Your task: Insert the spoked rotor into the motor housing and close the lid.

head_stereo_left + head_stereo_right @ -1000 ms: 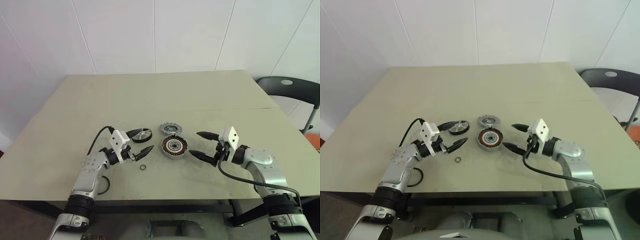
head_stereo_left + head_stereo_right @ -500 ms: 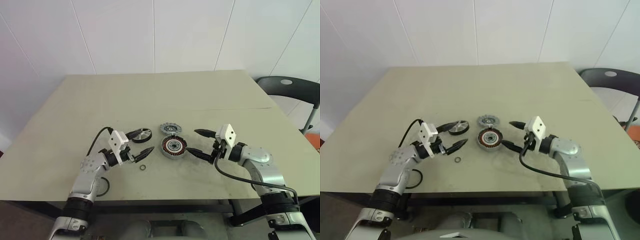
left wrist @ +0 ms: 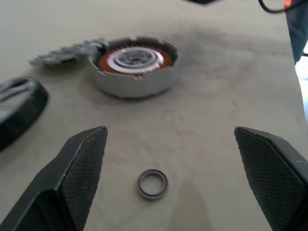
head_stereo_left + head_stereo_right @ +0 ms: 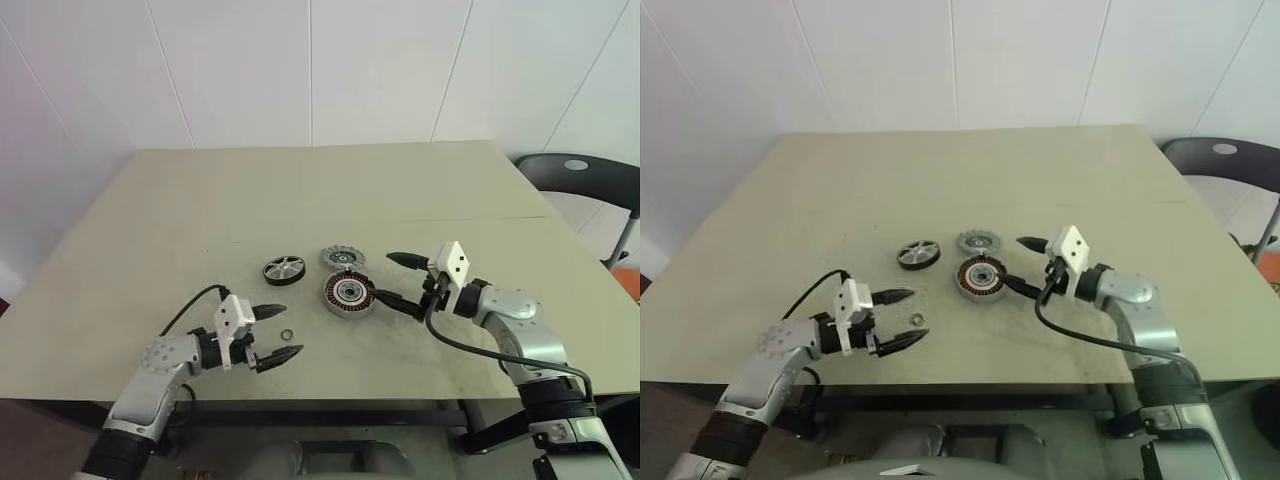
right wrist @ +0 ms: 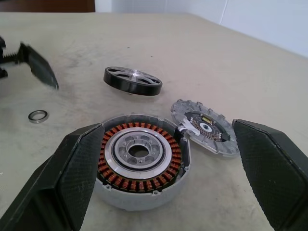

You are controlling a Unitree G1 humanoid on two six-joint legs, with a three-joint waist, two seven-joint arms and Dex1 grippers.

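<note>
Nothing is assembled yet. You see the motor housing (image 4: pixel 348 293) open on the table (image 4: pixel 200 200), its windings exposed. The lid lies just behind it, and the spoked rotor rests apart to the left. Both insertion and closing are left to do.

The left gripper (image 4: pixel 290 330) and right gripper (image 4: pixel 385 276) stand wide apart, empty. A small ring (image 3: pixel 153 184) lies by the left fingers.

You cannot tell whether the right lower finger touches the housing.
</note>
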